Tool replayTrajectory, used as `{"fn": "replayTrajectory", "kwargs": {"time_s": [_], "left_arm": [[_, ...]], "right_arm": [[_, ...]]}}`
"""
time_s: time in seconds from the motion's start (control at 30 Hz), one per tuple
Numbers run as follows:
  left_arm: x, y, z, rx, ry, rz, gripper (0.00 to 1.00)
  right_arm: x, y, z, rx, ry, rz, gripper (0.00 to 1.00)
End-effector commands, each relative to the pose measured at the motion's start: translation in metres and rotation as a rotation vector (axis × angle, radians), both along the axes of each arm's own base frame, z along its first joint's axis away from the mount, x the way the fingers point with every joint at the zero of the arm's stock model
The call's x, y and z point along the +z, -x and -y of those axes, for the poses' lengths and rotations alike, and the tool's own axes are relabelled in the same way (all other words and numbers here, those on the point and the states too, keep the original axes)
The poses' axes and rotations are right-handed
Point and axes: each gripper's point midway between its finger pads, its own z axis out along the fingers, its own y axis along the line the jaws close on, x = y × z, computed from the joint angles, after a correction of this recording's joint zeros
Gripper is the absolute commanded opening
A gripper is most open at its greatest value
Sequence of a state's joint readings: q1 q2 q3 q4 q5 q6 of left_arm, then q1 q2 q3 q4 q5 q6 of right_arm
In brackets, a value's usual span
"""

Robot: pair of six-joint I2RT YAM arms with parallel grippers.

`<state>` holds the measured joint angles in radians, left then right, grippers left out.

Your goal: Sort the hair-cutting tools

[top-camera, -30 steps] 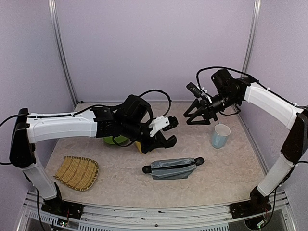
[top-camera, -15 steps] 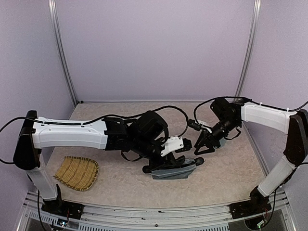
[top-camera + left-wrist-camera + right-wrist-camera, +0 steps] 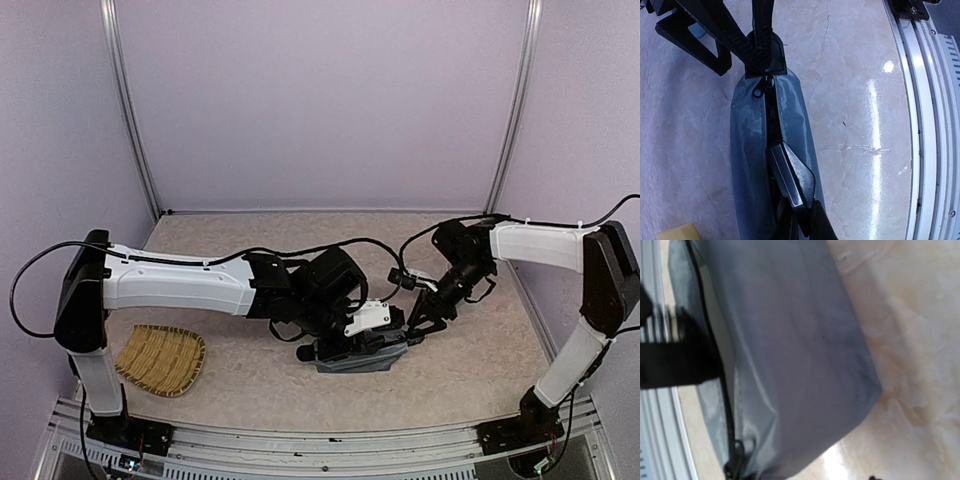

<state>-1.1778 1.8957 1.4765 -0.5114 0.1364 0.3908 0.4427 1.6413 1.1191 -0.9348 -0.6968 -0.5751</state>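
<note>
both arms have dropped to the grey pouch (image 3: 747,165): left gripper (image 3: 800,200) noses into its zip slit, grip unclear; right gripper (image 3: 418,328), spread, straddles its end. a black hair-cutting tool shows at the left fingertips, over the slit.

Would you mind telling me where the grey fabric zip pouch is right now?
In the top view, the grey fabric zip pouch lies front of centre on the table, beneath the left gripper, with the right gripper at its right end.
</note>
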Motion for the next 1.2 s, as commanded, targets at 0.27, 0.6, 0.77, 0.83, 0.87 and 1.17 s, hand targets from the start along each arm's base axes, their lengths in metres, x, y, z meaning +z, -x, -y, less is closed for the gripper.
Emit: {"fn": "replayTrajectory", "kwargs": {"time_s": [0.27, 0.6, 0.77, 0.83, 0.87, 1.17], "left_arm": [[-0.014, -0.021, -0.003, 0.042, -0.074, 0.113, 0.0], [-0.03, -0.025, -0.008, 0.016, -0.132, 0.187, 0.0], [-0.045, -0.031, -0.017, 0.032, -0.193, 0.227, 0.0], [-0.05, -0.035, -0.02, 0.041, -0.216, 0.247, 0.0], [-0.05, -0.037, -0.02, 0.05, -0.22, 0.256, 0.0], [-0.031, -0.061, -0.019, 0.183, -0.181, 0.357, 0.28]], "right_arm": [[-0.001, 0.027, -0.003, 0.038, -0.056, -0.184, 0.49], [0.001, 0.024, -0.008, 0.037, -0.081, -0.201, 0.08], [0.003, 0.024, -0.01, 0.042, -0.095, -0.209, 0.06], [0.004, 0.025, -0.011, 0.044, -0.102, -0.215, 0.06], [0.004, 0.026, -0.011, 0.046, -0.105, -0.216, 0.06], [0.009, 0.028, -0.011, 0.047, -0.119, -0.21, 0.06]]}}
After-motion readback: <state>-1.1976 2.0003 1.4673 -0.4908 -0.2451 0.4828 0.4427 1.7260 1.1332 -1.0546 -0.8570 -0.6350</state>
